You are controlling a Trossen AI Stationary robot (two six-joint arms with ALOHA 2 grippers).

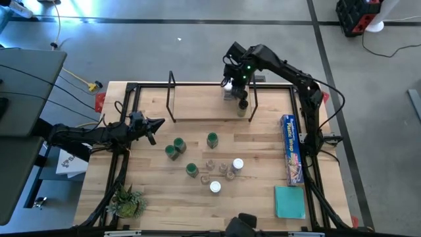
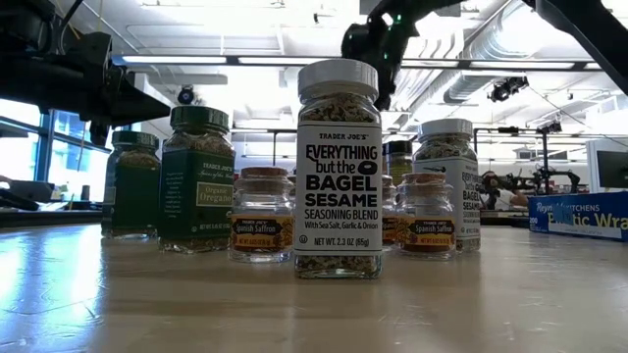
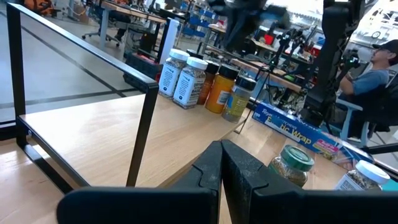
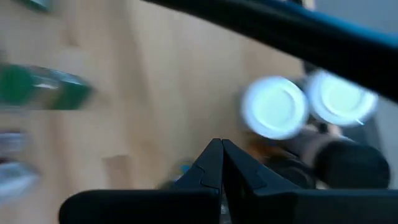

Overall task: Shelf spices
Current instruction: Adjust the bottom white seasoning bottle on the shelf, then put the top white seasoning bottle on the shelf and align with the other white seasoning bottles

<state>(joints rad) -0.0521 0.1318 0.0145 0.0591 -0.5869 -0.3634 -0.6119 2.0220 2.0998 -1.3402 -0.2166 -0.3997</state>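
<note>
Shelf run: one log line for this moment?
right gripper: shut, empty, above jars on shelf | left gripper: shut, idle at table's left | jars on table: unshelved

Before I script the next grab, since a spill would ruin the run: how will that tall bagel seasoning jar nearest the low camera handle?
The bagel seasoning jar stands tall on a narrow base, so a high push would probably tip it. Its clear, glass-like wall looks smooth, possibly slippery. Lying down, its squarish body would likely not roll.
</note>
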